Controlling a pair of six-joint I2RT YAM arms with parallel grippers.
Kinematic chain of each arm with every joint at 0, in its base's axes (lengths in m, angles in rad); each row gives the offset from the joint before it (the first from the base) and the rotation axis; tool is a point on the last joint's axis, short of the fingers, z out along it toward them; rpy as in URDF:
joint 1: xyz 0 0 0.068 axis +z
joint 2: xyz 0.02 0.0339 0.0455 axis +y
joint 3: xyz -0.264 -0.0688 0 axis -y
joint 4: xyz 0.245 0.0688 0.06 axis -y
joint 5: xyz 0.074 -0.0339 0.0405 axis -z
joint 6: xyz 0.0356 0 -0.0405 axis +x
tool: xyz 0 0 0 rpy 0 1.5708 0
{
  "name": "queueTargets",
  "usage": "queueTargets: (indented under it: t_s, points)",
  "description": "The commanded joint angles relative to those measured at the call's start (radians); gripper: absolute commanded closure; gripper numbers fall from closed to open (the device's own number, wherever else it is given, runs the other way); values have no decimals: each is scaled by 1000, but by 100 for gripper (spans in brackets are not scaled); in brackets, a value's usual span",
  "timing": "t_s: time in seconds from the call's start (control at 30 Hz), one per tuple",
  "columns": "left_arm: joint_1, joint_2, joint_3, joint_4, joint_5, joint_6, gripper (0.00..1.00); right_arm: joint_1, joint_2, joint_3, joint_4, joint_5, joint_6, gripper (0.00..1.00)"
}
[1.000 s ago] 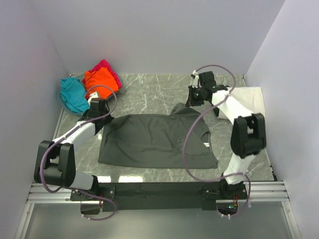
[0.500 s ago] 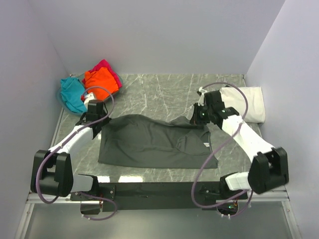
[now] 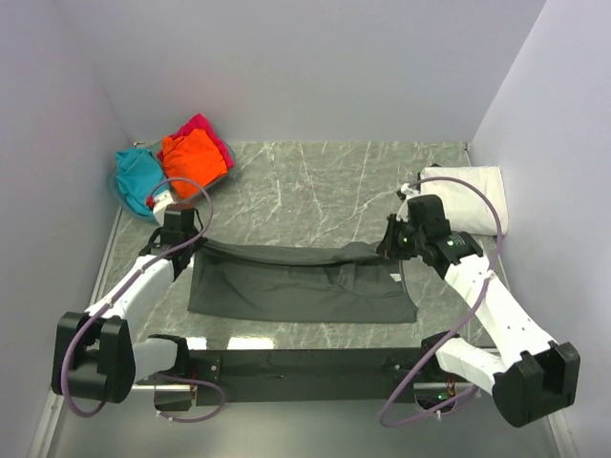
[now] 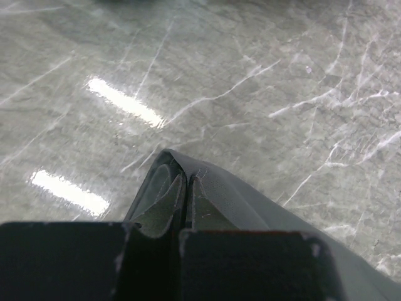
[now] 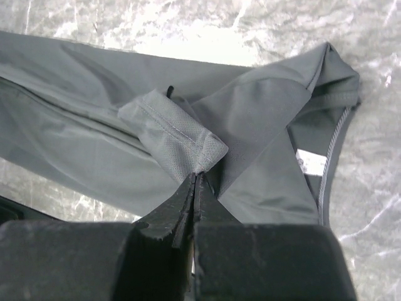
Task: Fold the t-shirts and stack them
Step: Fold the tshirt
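Tightly on t-shirt [image 3: 286, 286]: left pincer [image 4: 187, 185], right pincer [image 5: 198, 174]

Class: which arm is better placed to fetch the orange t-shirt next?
Left, probably: the left end effector hangs near the orange t-shirt; the right end effector is far across the table.

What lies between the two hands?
The dark grey shirt, its far edge held up by the left hand and right hand, seen from the top view.

Bright, even overhead light, soft shadows. Two white glare streaks lie on the marble tabletop [image 4: 282, 63] in the left wrist view; both wrist views blur at the bottom edge.
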Motion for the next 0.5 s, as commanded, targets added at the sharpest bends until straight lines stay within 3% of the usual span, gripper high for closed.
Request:
queueTargets:
  t_s: [0.0, 0.27, 0.47]
  points:
    - [2, -48, -14, -18, -49, -19, 99, 8, -52, -17, -46, 25, 22, 100]
    - [2, -106, -43, -69, -49, -53, 98, 15, -138, -72, -94, 19, 42, 100]
    - [2, -174, -80, -106, -21, -82, 89, 23, -189, -98, -124, 24, 57, 100]
